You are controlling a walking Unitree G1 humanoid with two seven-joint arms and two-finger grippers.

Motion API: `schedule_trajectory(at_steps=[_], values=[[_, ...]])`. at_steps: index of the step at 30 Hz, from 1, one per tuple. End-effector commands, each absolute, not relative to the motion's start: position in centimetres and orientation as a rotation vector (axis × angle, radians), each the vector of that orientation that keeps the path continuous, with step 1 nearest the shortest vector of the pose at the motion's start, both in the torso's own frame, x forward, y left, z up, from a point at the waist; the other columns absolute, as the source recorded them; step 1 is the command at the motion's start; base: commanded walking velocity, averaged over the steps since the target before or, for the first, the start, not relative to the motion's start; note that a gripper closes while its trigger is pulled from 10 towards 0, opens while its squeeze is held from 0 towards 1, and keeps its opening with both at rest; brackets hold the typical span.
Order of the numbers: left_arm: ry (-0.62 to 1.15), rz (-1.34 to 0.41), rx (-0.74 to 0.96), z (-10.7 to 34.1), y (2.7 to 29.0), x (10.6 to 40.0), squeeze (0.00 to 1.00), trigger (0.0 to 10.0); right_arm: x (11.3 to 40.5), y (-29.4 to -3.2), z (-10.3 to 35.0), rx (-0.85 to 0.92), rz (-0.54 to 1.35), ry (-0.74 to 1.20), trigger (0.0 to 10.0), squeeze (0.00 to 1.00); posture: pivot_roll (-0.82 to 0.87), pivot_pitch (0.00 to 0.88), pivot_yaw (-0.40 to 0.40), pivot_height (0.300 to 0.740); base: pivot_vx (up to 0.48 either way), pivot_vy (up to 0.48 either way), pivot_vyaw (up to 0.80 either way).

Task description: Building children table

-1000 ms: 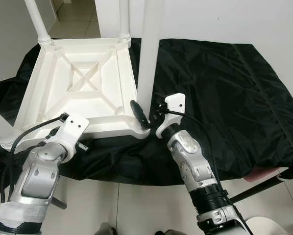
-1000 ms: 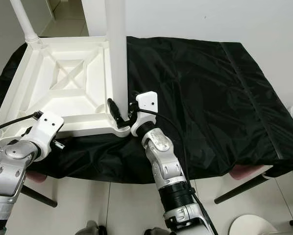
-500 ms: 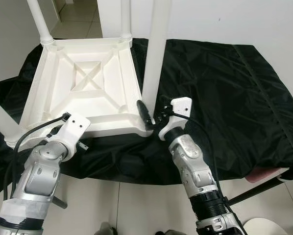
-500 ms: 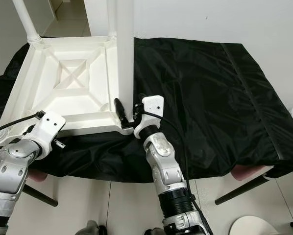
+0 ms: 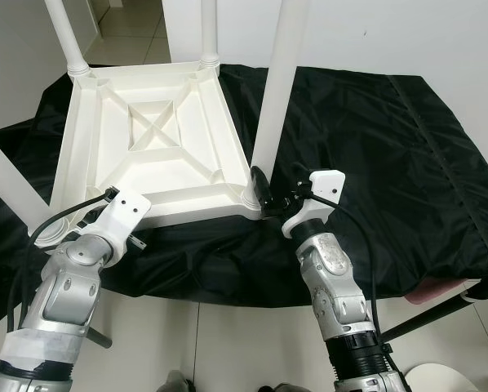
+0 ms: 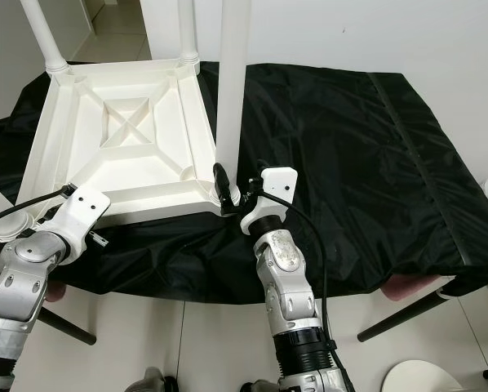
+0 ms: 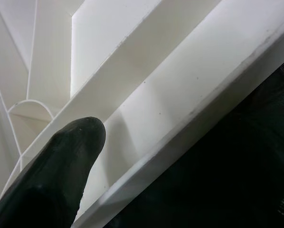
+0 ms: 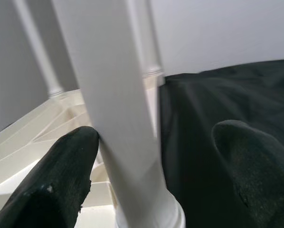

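A white table (image 5: pixel 146 147) lies upside down on a black cloth (image 5: pixel 374 155) covering the surface, at its left part. The right gripper (image 8: pixel 156 175) has its fingers apart around the near right leg (image 5: pixel 275 98) at its base. The left gripper (image 5: pixel 105 214) is at the table's near edge; I cannot tell whether it is open.

- Black cloth (image 5: pixel 366 155): wrinkled sheet spread beneath the right pincer (image 5: pixel 267 194) and far out to its right; a stitched seam runs across it well right of the pincer.
- Pink pad (image 5: pixel 444 287): peeks from under the cloth's hem, right of the pincer and nearer the robot.
- Dark rod (image 5: pixel 423 318): slants down just beside the pad.
- Pale tiled floor (image 5: pixel 228 343): below the hem, nearer than the pincer.
- White wall (image 5: pixel 391 33): beyond the pincer.
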State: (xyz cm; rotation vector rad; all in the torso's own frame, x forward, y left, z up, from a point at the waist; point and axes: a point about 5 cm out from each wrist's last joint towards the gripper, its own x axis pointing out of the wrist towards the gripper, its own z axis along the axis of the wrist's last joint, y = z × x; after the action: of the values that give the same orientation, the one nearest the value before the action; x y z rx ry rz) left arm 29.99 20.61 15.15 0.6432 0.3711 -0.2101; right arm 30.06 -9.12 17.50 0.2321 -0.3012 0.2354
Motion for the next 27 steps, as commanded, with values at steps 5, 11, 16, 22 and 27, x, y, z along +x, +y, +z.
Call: schedule_trajectory(at_steps=[5, 11, 16, 22, 27], values=[[0.301, -0.037, 0.696, 16.2, 21.7, 30.7, 0.0, 10.0, 29.9, -10.2, 17.3, 0.227, 0.152, -0.303, 10.0, 0.0, -0.08, 0.108, 0.0, 0.74, 0.0, 0.0, 0.0], [0.296, -0.039, 0.697, 16.4, 21.7, 30.8, 0.0, 10.0, 30.2, -10.0, 17.5, 0.217, 0.187, -0.302, 10.0, 0.0, -0.08, 0.112, 0.005, 0.74, 0.0, 0.0, 0.0], [0.283, -0.08, 0.708, 16.6, 21.2, 30.9, 0.0, 10.0, 31.6, -9.3, 18.4, 0.141, 0.295, -0.309, 10.0, 0.0, -0.08, 0.126, 0.016, 0.74, 0.0, 0.0, 0.0], [0.28, -0.1, 0.711, 16.5, 20.9, 30.7, 0.0, 10.0, 31.9, -9.0, 18.7, 0.093, 0.354, -0.317, 10.0, 0.0, -0.07, 0.124, 0.011, 0.74, 0.0, 0.0, 0.0], [0.275, -0.116, 0.717, 16.5, 20.8, 30.5, 0.0, 10.0, 31.5, -9.6, 18.7, 0.067, 0.383, -0.34, 10.0, 0.0, -0.06, 0.12, 0.002, 0.74, 0.0, 0.0, 0.0]])
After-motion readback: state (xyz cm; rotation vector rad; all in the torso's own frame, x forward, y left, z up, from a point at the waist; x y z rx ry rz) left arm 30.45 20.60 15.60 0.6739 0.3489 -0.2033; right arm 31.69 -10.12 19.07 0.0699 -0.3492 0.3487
